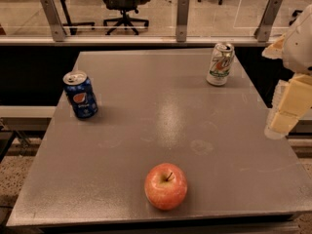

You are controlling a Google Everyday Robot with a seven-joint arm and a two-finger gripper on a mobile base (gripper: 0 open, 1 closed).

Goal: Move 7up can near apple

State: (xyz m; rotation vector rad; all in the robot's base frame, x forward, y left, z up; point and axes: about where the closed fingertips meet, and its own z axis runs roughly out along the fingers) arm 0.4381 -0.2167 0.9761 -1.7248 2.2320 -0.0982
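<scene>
The 7up can [220,64], white with green and red markings and a silver top, stands upright at the far right of the grey table [161,116]. The red-orange apple [165,185] with a short stem sits near the table's front edge, at the middle. My gripper [285,118] hangs at the right edge of the view, beyond the table's right side, nearer to me than the can. It holds nothing that I can see.
A dark blue Pepsi can [80,95] stands upright at the left of the table. Behind the table runs a glass railing with metal posts [183,12]. Office chairs [124,4] stand on the floor beyond it.
</scene>
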